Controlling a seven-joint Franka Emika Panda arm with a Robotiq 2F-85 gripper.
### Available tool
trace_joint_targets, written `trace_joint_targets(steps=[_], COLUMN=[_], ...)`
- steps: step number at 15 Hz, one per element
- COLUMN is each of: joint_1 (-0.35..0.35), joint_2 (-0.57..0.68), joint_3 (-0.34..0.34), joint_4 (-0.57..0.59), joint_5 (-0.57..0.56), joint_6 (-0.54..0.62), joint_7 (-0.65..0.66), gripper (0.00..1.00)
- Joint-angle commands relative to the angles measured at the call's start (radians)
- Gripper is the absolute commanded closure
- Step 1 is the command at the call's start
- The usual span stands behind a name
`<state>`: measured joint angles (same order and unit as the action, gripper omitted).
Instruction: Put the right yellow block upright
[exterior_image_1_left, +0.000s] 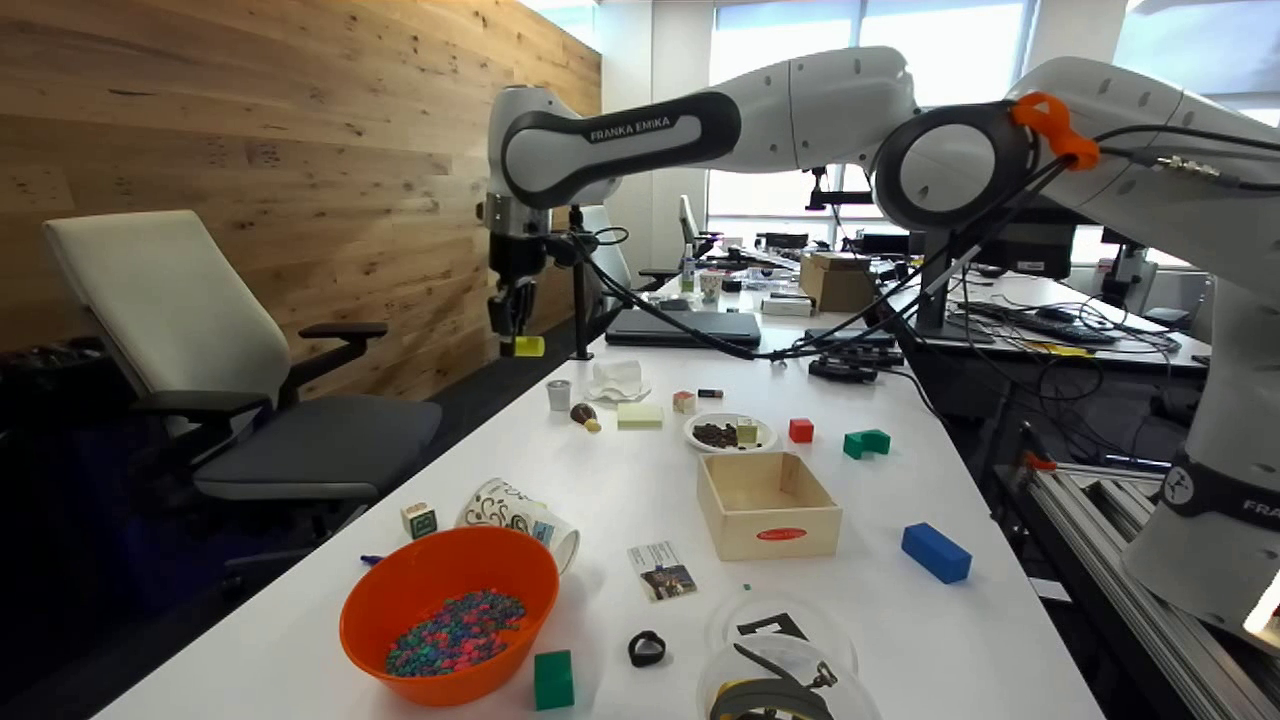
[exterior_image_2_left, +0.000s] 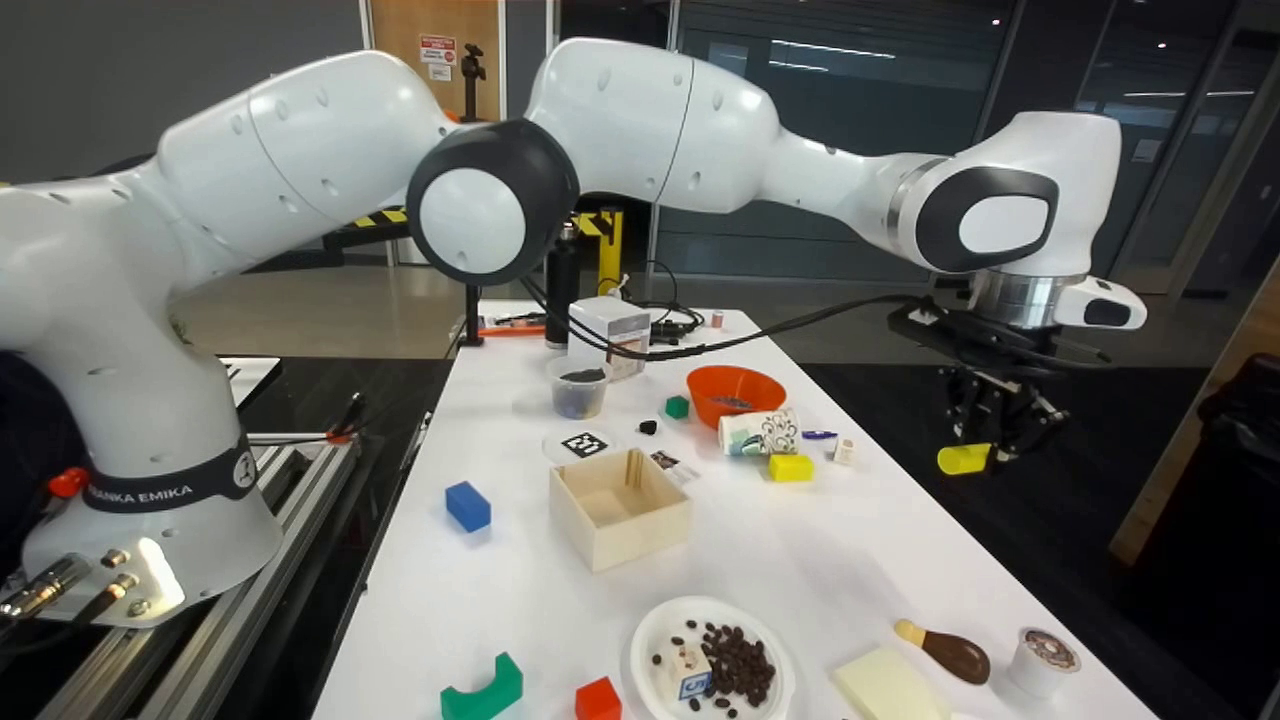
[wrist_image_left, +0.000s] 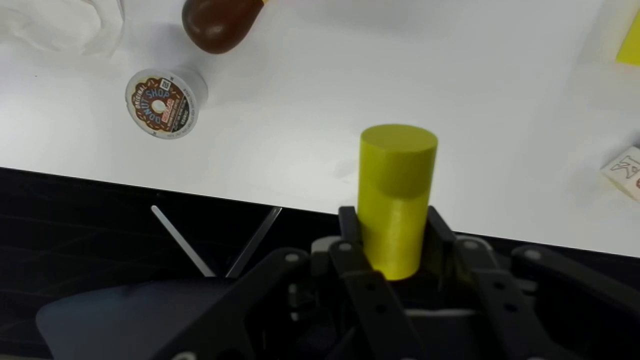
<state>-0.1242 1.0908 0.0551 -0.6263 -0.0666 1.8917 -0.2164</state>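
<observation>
My gripper (wrist_image_left: 393, 220) is shut on a plain yellow cylindrical block (wrist_image_left: 397, 200), its fingers on both sides. In both exterior views the gripper (exterior_image_1_left: 508, 335) (exterior_image_2_left: 1000, 450) holds this cylinder (exterior_image_1_left: 530, 346) (exterior_image_2_left: 963, 459) in the air, lying on its side, above table height near or just past the long edge. A second, oblong yellow block (exterior_image_2_left: 790, 467) lies on the table beside the tipped paper cup. It shows at the right border of the wrist view (wrist_image_left: 632, 47); in an exterior view the cup mostly hides it. I cannot tell which is the right yellow block.
The white table (wrist_image_left: 280, 150) holds a coffee pod (wrist_image_left: 162, 104), a brown-and-yellow knob-like piece (exterior_image_2_left: 945, 650), an orange bowl (exterior_image_1_left: 365, 620), the paper cup (exterior_image_1_left: 500, 510), a wooden box (exterior_image_1_left: 770, 545), a blue block (exterior_image_1_left: 936, 552) and a plate of beans (exterior_image_2_left: 645, 640). A chair (exterior_image_1_left: 330, 440) stands beside the edge.
</observation>
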Motion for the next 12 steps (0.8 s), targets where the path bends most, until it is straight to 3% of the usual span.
trace_joint_targets(steps=[1,3,4,8,12], joint_1=[-0.004,-0.006,-0.006,-0.049,-0.146], joint_2=[-0.003,-0.005,-0.005,-0.028,-0.024], joint_3=[0.004,0.006,0.007,0.123,0.234], joint_4=[0.000,-0.001,-0.002,-0.023,-0.032], joint_5=[0.000,0.000,0.000,0.084,0.186], joint_6=[-0.005,-0.007,-0.007,0.036,0.036], joint_7=[-0.008,-0.013,-0.013,-0.153,-0.249], gripper=[0.67,0.67,0.92,0.92,0.92])
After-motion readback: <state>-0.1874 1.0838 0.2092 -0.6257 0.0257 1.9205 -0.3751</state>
